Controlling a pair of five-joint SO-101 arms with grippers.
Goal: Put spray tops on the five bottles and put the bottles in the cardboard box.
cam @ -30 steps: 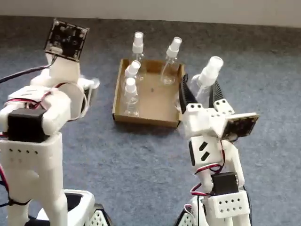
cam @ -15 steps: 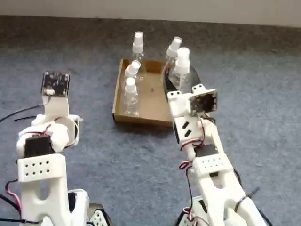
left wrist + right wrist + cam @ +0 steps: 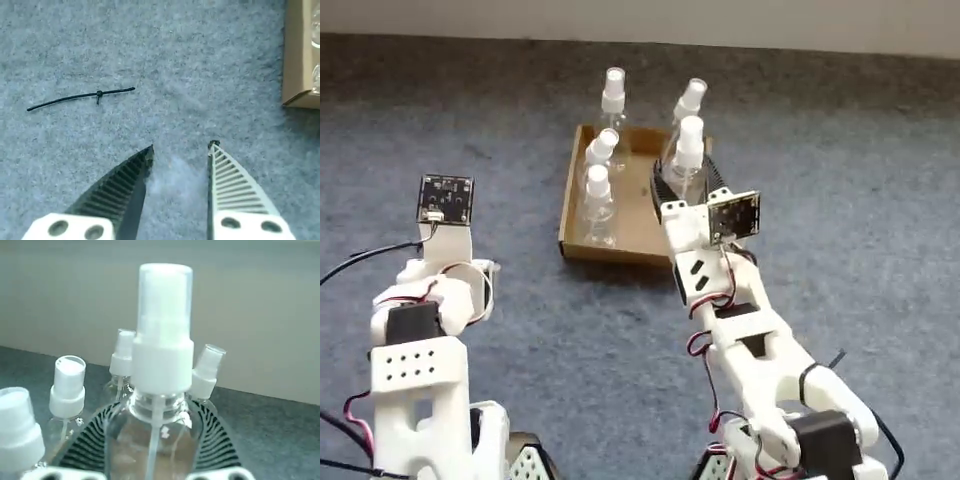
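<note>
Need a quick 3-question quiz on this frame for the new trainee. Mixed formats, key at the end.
1. True or false: the left gripper is open, over bare carpet, and holds nothing.
2. Pick one. What is in the right gripper?
A) a loose cap with no bottle
B) a bottle with its top on
C) nothing
3. Give a number: how many spray tops can you count in the high view, including the one on the held bottle?

Key: 1 true; 2 B; 3 five.
</note>
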